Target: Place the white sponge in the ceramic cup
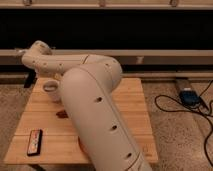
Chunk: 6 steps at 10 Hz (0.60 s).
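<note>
Standing upright ceramic cup (51,88), mouth up, pincer (30,77) beside it

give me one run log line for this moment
end effector: over table's far left part, beside ceramic cup | sponge: not visible | black-and-red device: front left | arm hides table middle

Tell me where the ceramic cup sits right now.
The ceramic cup stands at the wooden table's far left, below the arm's bend. The gripper is hidden there.

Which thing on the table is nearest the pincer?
The cup, at the far edge right beside the pincer hanging there; the black device lies at the near edge.
</note>
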Motion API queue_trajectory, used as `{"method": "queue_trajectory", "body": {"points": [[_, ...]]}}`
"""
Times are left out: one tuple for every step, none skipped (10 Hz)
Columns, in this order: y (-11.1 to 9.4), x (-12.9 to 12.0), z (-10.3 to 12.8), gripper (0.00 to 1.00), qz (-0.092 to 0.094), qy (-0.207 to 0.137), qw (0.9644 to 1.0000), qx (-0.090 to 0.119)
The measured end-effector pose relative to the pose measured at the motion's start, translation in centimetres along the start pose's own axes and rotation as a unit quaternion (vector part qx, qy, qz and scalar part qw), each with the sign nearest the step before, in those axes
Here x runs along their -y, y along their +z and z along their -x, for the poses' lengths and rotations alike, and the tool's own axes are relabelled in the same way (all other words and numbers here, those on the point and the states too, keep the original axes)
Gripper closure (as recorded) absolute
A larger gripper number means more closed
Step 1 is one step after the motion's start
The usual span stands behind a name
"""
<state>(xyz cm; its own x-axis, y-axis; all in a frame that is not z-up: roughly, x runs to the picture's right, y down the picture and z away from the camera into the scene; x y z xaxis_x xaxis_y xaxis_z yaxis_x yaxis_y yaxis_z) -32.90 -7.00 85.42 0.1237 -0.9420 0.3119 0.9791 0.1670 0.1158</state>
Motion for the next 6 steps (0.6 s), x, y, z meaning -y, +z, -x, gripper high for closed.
{"method": "queue_trajectory", "body": {"points": [[-1.1,0.1,-0.3,0.2,-0.003,-0.003,1.0,-0.003],[-2.0,0.1,-0.7,0.2,-0.005,-0.004,1.0,-0.005],[-2.8,0.0,-1.0,0.2,-0.008,-0.005,0.9999,-0.005],[-3.2,-0.2,-1.3,0.2,-0.009,-0.004,0.9999,-0.004],[-3.2,-0.3,-1.3,0.2,-0.009,-0.004,0.9999,-0.004],[-3.2,-0.1,-1.2,0.2,-0.01,-0.005,0.9999,-0.003]]}}
